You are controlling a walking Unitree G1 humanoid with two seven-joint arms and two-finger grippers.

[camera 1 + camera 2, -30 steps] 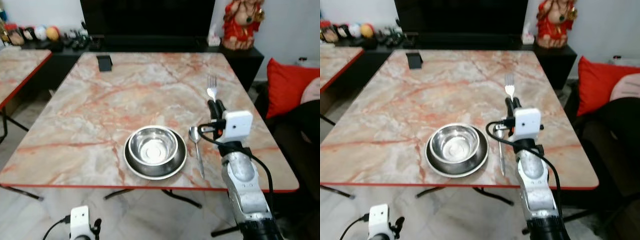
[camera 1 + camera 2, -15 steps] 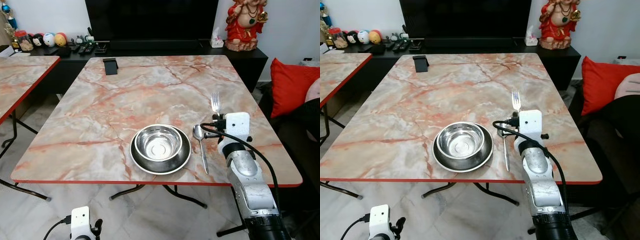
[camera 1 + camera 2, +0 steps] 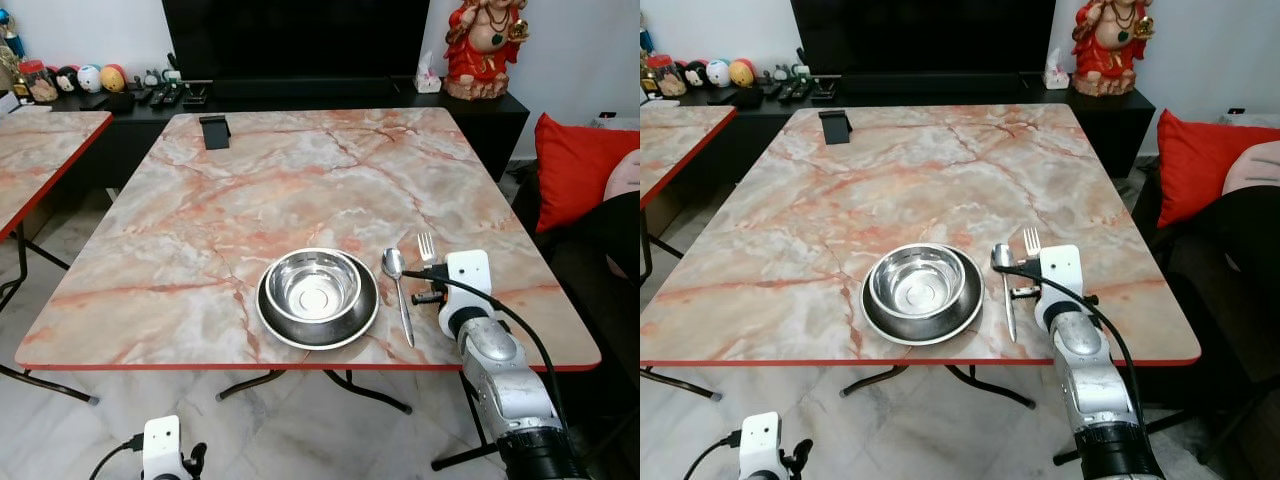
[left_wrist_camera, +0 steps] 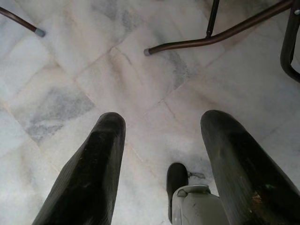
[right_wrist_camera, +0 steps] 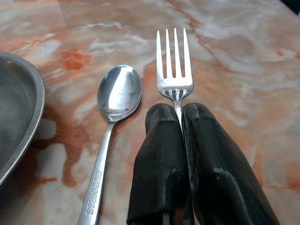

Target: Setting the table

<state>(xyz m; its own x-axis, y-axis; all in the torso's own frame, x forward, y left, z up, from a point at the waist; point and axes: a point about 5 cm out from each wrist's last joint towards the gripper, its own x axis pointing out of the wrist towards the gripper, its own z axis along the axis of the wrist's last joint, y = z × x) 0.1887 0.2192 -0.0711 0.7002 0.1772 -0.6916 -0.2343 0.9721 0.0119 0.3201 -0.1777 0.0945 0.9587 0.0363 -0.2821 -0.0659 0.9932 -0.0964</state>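
Pink-veined marble table (image 3: pixel 250 200) with a red edge is seen from the head camera, a black television cabinet (image 3: pixel 300 85) behind it and a red cushion (image 3: pixel 575 170) at the right. Near the front edge a shiny steel bowl (image 3: pixel 315 287) is set on a dark round steel plate (image 3: pixel 318 320), and a steel spoon (image 3: pixel 398 290) is laid just to the right of the plate. The silver four-tined fork (image 5: pixel 174 70) is clamped by its handle between the closed fingers of the right gripper (image 5: pixel 180 117), its tines pointing away from the robot just beside the spoon bowl. Compared with a second ago, the fork has been drawn back toward the front edge and is now level with the spoon's head. The left gripper (image 4: pixel 161 150) is hung low over the white marble floor (image 4: pixel 117 84), fingers spread apart.
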